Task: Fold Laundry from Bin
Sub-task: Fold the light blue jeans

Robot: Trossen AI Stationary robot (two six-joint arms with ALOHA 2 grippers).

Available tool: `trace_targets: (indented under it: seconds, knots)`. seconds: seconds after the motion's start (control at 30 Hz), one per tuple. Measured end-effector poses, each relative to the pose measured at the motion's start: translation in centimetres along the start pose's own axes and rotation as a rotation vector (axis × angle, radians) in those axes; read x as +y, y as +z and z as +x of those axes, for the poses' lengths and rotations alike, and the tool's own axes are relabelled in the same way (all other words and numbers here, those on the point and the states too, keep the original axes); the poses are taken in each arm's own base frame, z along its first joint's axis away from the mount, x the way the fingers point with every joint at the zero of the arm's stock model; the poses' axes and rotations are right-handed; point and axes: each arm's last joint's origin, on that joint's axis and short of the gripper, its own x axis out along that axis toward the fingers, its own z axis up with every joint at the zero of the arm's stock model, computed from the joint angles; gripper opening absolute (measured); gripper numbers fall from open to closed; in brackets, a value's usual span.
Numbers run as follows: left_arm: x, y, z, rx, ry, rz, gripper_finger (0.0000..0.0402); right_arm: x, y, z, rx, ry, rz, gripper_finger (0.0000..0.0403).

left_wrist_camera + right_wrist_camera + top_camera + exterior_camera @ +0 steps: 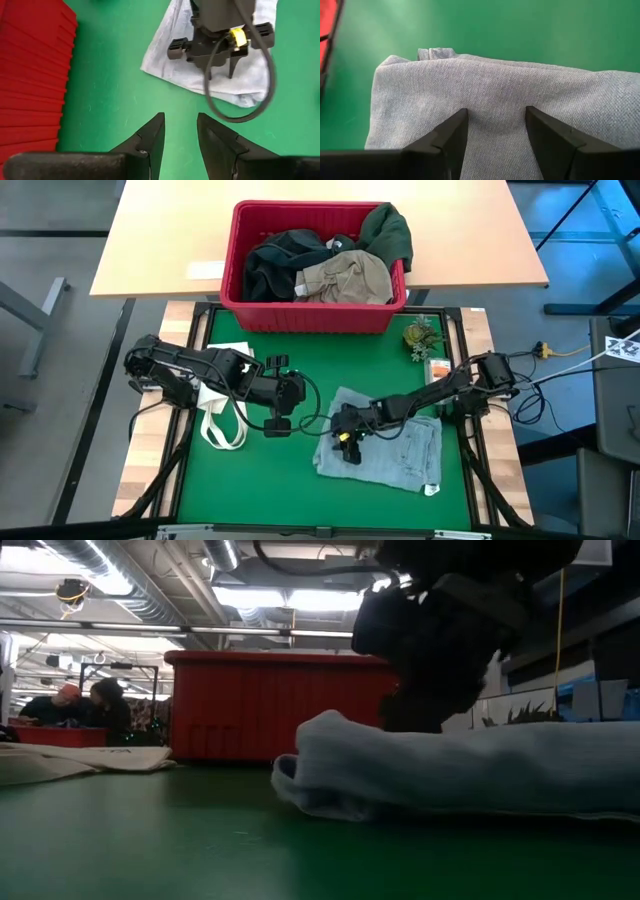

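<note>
One red bin (pixel 312 315) stands at the far edge of the green mat, and three garments can be counted in it: a black piece (pixel 272 265), a khaki-beige one (pixel 345 277) and a dark green one (pixel 388 232). One pair of light blue jeans (pixel 385 452) lies on the mat, with one white tote bag (pixel 222 412), one small plant (pixel 422 336) and two robot arms over it

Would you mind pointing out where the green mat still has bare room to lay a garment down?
Bare green runs along the near edge, below the left pincer and left of the jeans. A smaller strip lies between the bin and both arms. The right half is crowded: jeans, right pincer, small plant. The tote bag fills the left edge.
</note>
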Motion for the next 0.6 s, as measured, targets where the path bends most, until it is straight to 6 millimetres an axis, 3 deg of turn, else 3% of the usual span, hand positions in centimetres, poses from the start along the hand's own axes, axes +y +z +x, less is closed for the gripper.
trace_targets:
  seconds: [0.6]
  knots:
    - [0.0, 0.0, 0.0, -0.002, -0.001, -0.003, 0.0110, 4.0, -2.0, -0.1, 0.088, 0.069, -0.035, 0.0200]
